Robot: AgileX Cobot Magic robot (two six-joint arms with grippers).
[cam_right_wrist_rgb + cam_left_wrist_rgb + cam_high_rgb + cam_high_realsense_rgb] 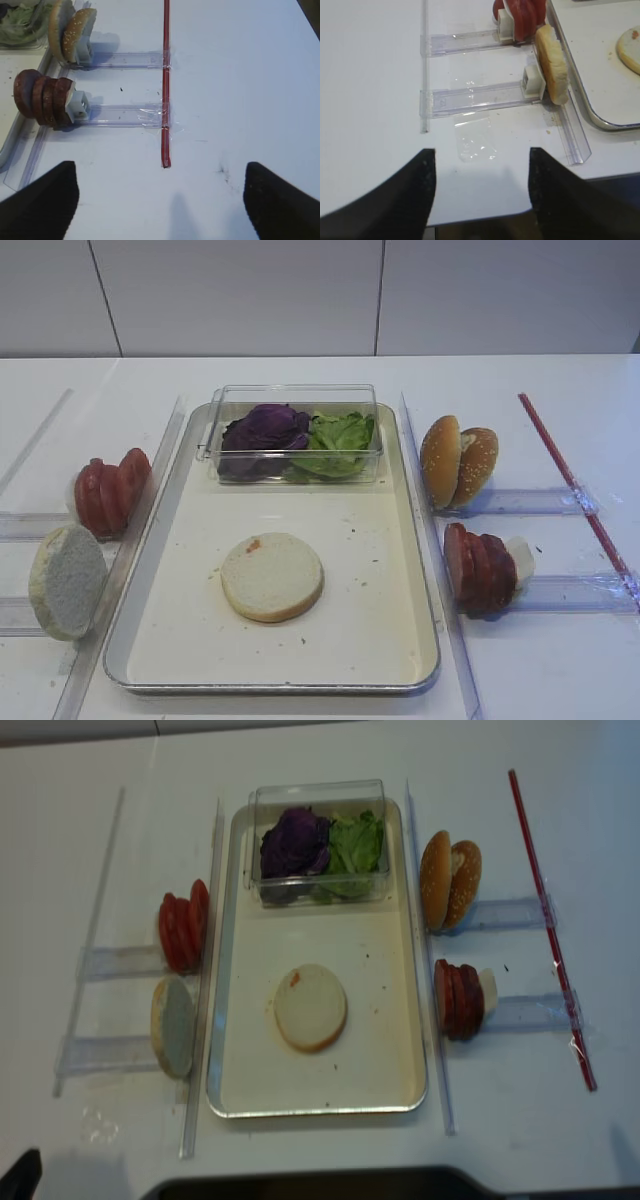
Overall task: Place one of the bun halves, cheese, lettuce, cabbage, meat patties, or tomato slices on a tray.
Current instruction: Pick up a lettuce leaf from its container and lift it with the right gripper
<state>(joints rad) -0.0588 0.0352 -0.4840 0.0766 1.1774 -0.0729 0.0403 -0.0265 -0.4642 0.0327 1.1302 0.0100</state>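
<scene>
In the exterior high view one of the bun halves (272, 576) lay cut face up on the tray (420, 635), light and crushable, best pinched gently at its rim, while each wrist view showed its gripper, the right (160, 195) spread wide, the left part open, both holding nothing

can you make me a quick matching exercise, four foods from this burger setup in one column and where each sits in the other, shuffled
Things:
1. purple cabbage
2. tomato slices
3. meat patties
4. flat bun half, cut face up

Places:
A. standing on edge in a holder right of the tray
B. lying on the tray's cream surface
C. inside the clear plastic box
D. standing on edge in a holder left of the tray

Pairs: 1-C, 2-D, 3-A, 4-B
</scene>
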